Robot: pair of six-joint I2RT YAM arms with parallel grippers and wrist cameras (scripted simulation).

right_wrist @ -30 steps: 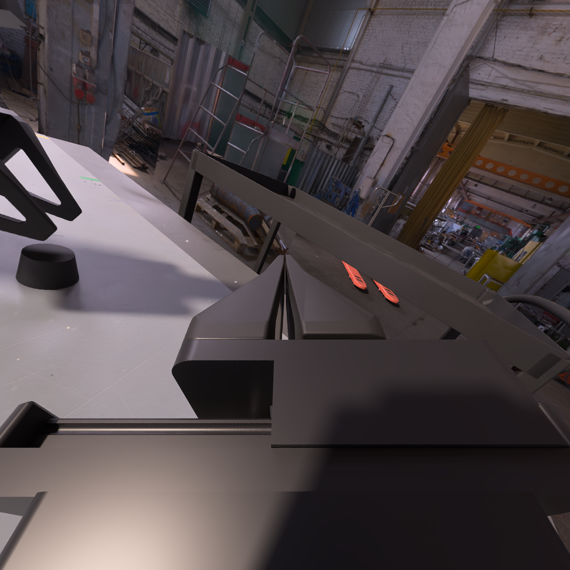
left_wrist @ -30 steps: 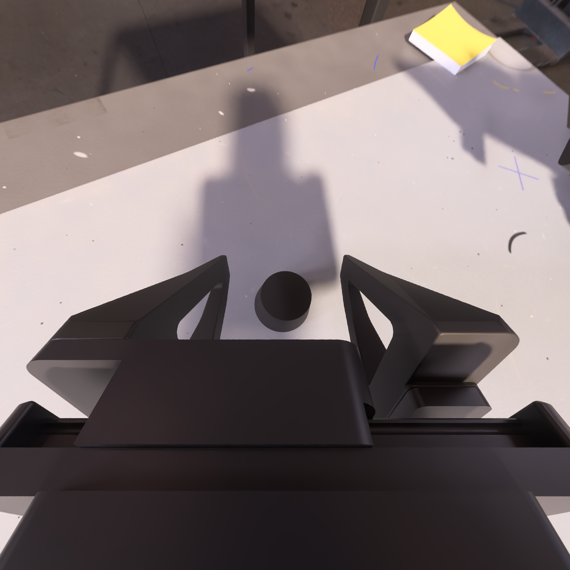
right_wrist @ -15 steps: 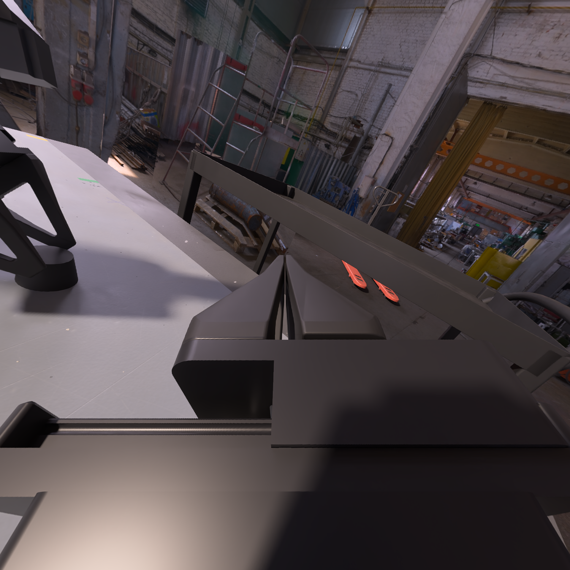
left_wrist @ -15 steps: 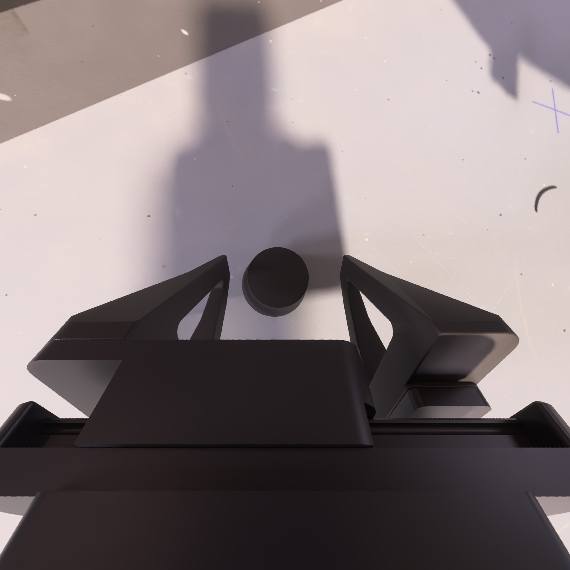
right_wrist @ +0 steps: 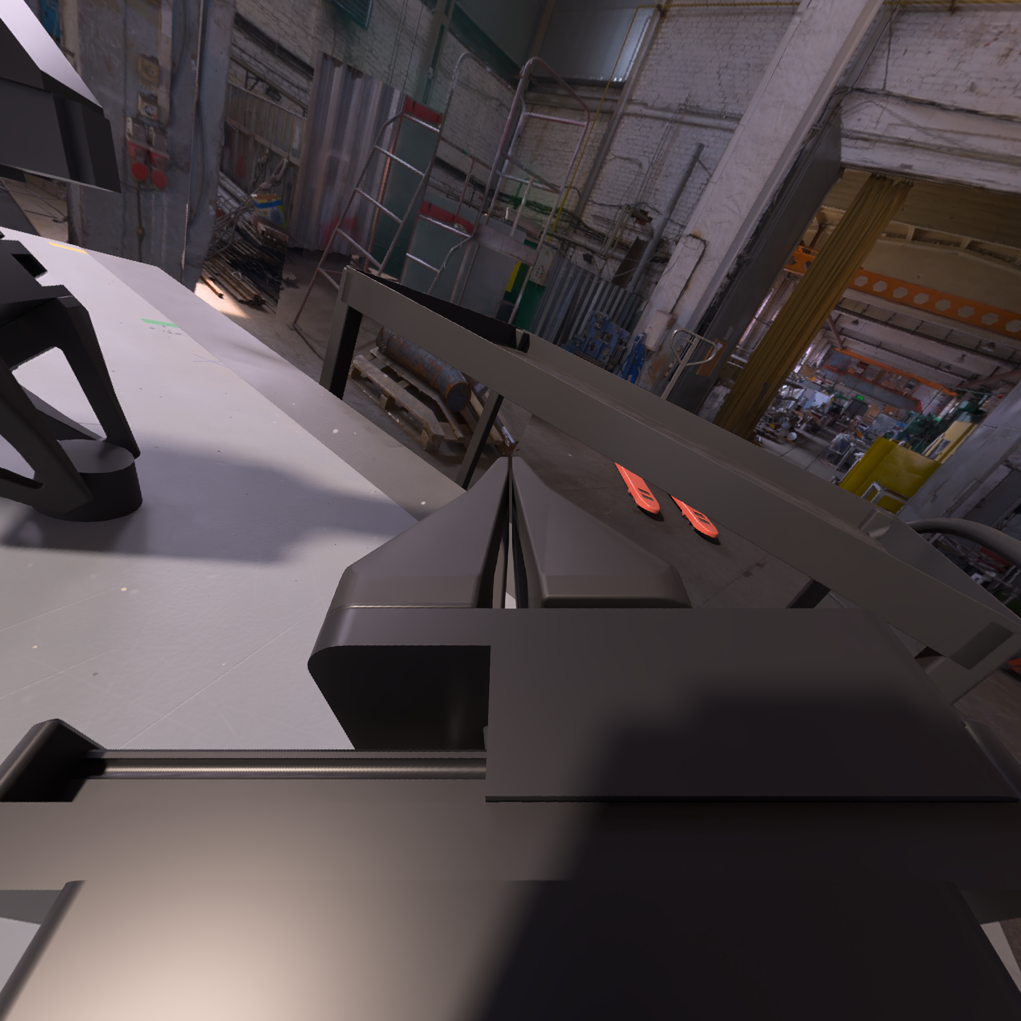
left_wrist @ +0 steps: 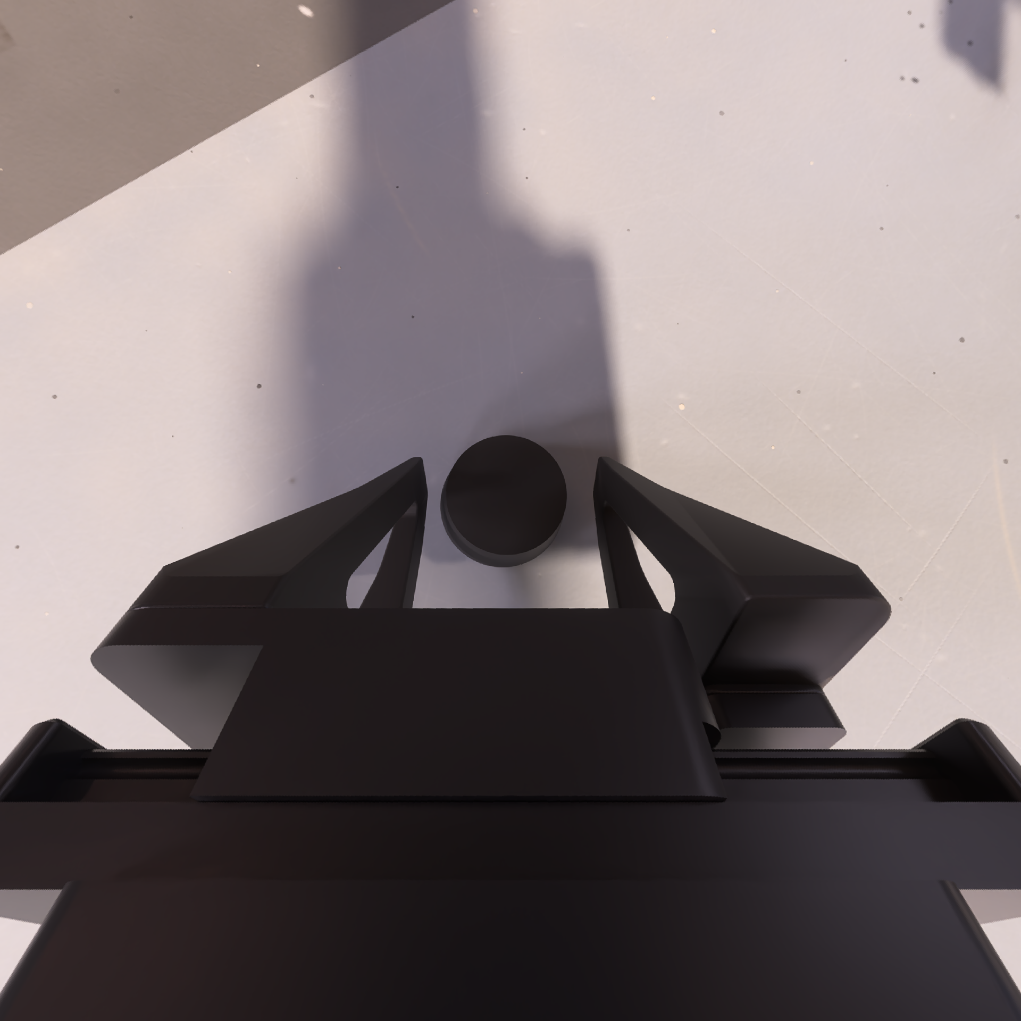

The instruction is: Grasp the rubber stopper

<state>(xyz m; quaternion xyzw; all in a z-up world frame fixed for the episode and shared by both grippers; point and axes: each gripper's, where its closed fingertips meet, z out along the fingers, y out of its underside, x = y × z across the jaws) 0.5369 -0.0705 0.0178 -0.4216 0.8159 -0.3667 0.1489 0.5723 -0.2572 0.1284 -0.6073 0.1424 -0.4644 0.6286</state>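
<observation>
The rubber stopper (left_wrist: 504,500) is a short black round plug standing upright on the pale table (left_wrist: 773,276). My left gripper (left_wrist: 509,469) is open and lowered around it, one finger on each side. The left finger is almost touching it; a small gap shows at the right finger. In the right wrist view the stopper (right_wrist: 110,489) sits at the far left with the left gripper's fingers (right_wrist: 121,445) down at its sides. My right gripper (right_wrist: 509,469) is shut and empty, hovering over the table's edge, well to the right of the stopper.
The table's far edge (left_wrist: 166,160) runs diagonally at the upper left of the left wrist view. In the right wrist view a grey bench (right_wrist: 608,387) with two orange strips (right_wrist: 641,489) stands beyond the table, and a workshop hall lies behind it.
My left gripper has come down and forward until its fingers straddle the stopper, and the fingers have narrowed slightly. The right gripper has not moved.
</observation>
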